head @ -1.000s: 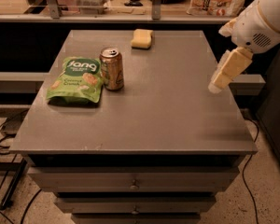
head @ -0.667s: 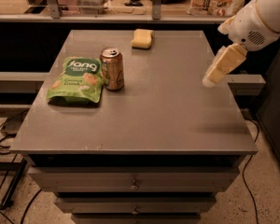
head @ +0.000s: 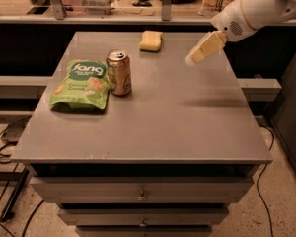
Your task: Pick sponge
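Note:
The sponge (head: 151, 41) is a small pale yellow foam block lying flat near the far edge of the grey table (head: 177, 122), a little right of its middle. My gripper (head: 191, 59), with pale yellow fingers on a white arm, hovers above the table's far right part. It is to the right of the sponge and somewhat nearer the camera, apart from it and holding nothing.
A copper-coloured drink can (head: 119, 72) stands upright left of centre. A green snack bag (head: 81, 84) lies flat beside it on the left. A shelf with clutter (head: 103, 1) runs behind the table. Drawers (head: 140, 196) sit under the tabletop.
My gripper has moved left and toward the far edge, from the table's right side closer to the sponge. The sponge, can and bag have not moved.

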{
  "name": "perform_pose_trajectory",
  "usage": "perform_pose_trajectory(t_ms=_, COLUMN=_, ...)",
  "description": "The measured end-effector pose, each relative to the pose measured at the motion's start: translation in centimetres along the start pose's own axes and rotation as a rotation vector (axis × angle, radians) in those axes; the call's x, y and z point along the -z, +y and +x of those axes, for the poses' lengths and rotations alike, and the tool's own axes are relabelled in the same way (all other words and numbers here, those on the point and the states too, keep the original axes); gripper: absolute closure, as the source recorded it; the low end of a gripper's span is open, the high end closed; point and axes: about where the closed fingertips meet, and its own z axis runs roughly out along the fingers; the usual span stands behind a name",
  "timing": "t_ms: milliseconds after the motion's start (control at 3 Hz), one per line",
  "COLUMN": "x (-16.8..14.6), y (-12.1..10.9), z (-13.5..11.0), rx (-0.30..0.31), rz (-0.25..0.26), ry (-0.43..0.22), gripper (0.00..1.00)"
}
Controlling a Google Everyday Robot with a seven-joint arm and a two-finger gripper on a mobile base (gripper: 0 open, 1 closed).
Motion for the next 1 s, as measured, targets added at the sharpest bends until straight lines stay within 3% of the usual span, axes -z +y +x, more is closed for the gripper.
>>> perform_pose_trajectory(t_ms=667, x=-7.5, y=-4.0, z=-1.8, rx=-0.166, rz=0.048, ry=-0.129, gripper=0.0)
perform_pose_trajectory(t_ms=1000, x=-7.6, y=-4.5, z=-2.0, rx=-0.171, rz=0.065, ry=-0.141, gripper=0.0)
